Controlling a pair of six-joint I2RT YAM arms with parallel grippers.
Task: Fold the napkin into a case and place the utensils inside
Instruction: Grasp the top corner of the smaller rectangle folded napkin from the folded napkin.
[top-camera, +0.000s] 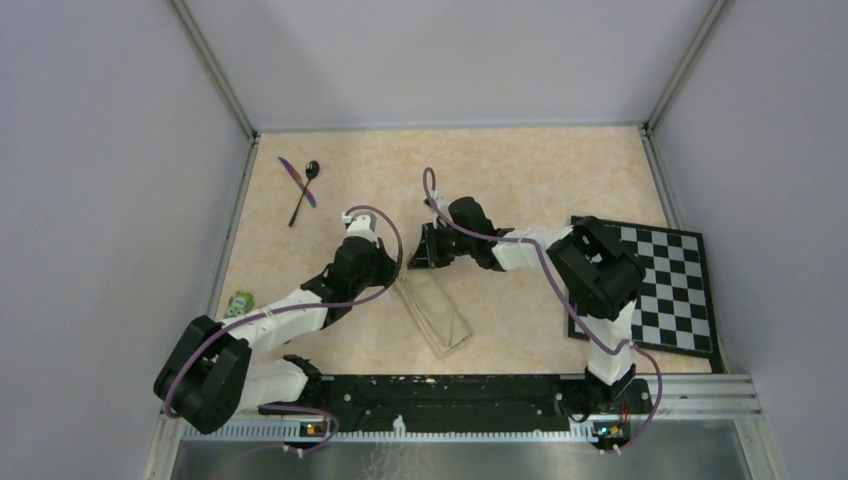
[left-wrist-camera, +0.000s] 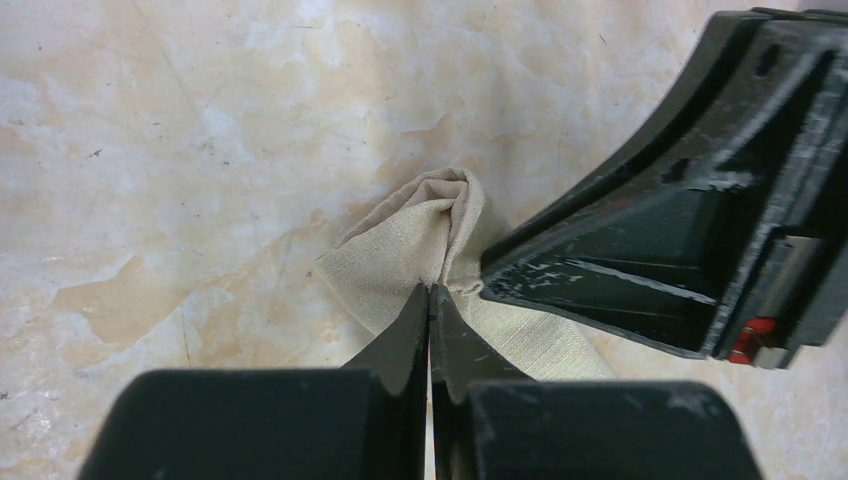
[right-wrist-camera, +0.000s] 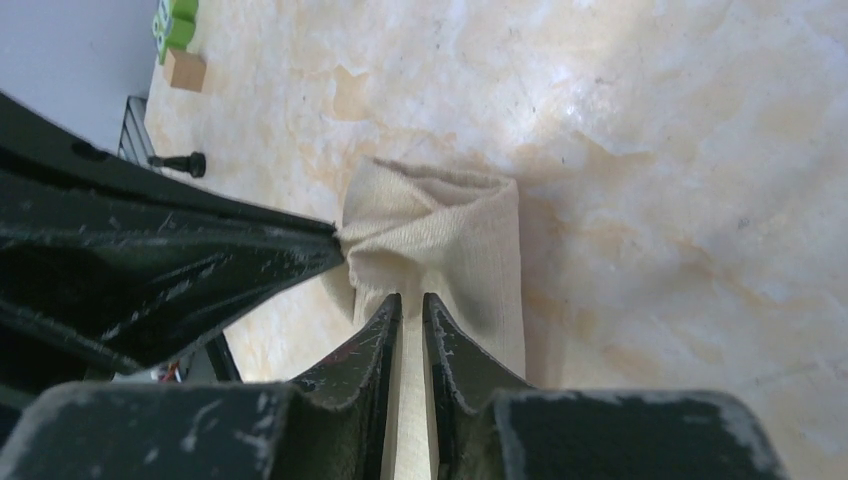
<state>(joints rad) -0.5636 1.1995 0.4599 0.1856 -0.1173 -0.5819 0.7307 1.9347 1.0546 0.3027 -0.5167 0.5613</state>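
Observation:
The napkin (top-camera: 437, 316) lies mid-table as a narrow beige oblong, slanting from the grippers toward the near edge. My left gripper (top-camera: 397, 268) is shut on its far end, pinching a bunched corner in the left wrist view (left-wrist-camera: 431, 290). My right gripper (top-camera: 417, 260) meets it from the right, its jaws almost together on a fold of the same end (right-wrist-camera: 411, 298). The cloth (right-wrist-camera: 450, 225) puckers between both grippers. The black spoon (top-camera: 305, 190) and purple knife (top-camera: 297, 181) lie crossed at the far left, away from both grippers.
A black-and-white checkerboard (top-camera: 665, 285) lies at the right edge. A small green packet (top-camera: 239, 303) sits at the left edge by the left arm. A wood-and-green block (right-wrist-camera: 178, 45) and a black bolt (right-wrist-camera: 180, 162) show in the right wrist view.

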